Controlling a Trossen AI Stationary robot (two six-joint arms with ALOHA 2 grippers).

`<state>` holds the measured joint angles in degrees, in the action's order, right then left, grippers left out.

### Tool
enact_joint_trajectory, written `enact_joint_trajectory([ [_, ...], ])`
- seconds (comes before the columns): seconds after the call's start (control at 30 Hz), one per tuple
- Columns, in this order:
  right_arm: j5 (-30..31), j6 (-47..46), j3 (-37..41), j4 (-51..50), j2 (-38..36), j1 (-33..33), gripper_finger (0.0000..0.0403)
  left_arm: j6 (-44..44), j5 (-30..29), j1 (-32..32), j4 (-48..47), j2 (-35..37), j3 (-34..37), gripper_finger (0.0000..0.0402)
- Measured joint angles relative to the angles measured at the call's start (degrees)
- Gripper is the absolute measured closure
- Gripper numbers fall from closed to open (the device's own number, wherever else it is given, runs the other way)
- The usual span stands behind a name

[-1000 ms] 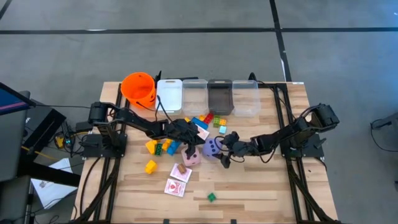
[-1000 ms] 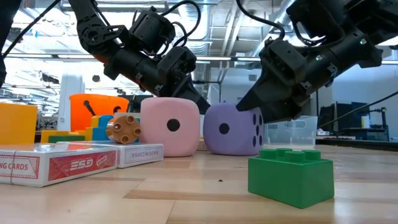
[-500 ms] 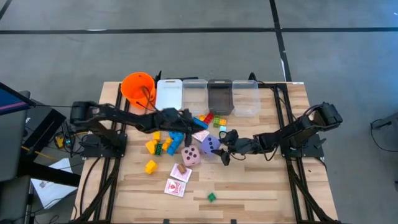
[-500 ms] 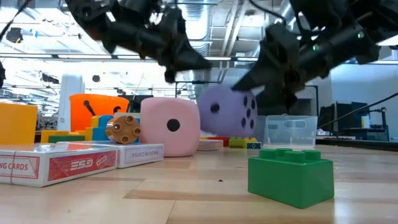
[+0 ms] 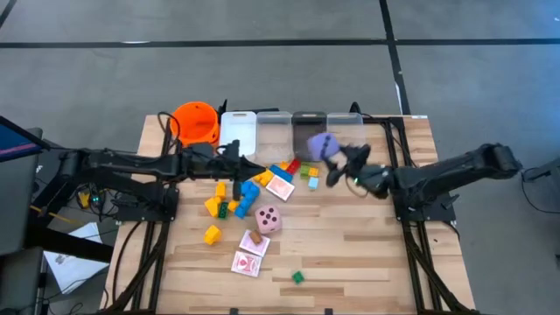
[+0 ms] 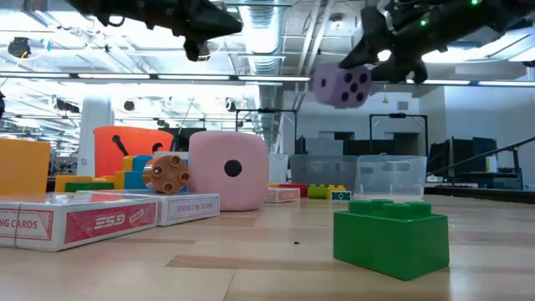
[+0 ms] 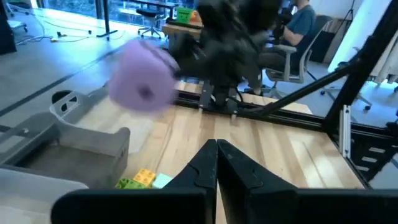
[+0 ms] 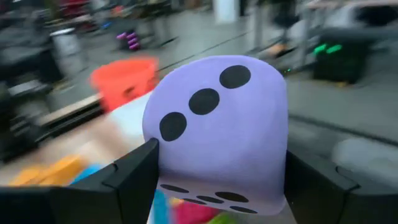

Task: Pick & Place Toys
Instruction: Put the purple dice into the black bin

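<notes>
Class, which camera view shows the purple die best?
The right wrist view: the purple die fills it, pips clear, clamped in the right gripper. The high view shows it small above the bins, the low view aloft, and the left wrist view blurred.

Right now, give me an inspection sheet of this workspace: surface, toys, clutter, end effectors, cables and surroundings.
Surface: wooden table, toys crowded toward the middle.
Job's things: purple die lifted above the bins; pink die on the table; green block near the front edge; playing cards lying flat; pile of coloured blocks.
Clutter: orange bucket and a row of clear bins at the back edge.
End effectors: right end effector clamped on the purple die; left end effector shut, empty, raised in front of the bucket.
Cables: dark leads beside the left arm's base.
Surroundings: seated person beyond the table.
</notes>
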<state>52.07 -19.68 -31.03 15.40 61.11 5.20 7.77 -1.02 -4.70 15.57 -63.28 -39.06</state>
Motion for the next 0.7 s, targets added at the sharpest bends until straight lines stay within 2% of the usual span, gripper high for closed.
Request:
enact_joint_trajectory([
  [0.17,-1.91,4.91,-0.07,0.06,-4.97,-8.03,0.0122,-0.02,-2.42,-0.01,0.54,3.02,2.23,0.0402],
  [0.3,-8.97,5.13,-0.07,0.05,-5.08,-14.39,0.0122,-0.5,-5.11,-0.04,2.18,3.76,2.98,0.0402],
  [0.37,-11.97,4.4,-0.07,0.22,-3.98,-17.09,0.0122,-1.42,-5.28,-0.04,2.59,3.75,2.98,0.0402],
  [0.57,-16.09,2.3,-0.07,1.16,1.77,-22.22,0.0122,-1.58,-5.5,-0.04,3.79,3.68,2.98,0.0402],
  [0.7,-21.28,1.66,-0.07,4.93,6.51,-24.48,0.0122,-3.61,-5.5,-0.05,4.31,3.68,2.98,0.0402],
])
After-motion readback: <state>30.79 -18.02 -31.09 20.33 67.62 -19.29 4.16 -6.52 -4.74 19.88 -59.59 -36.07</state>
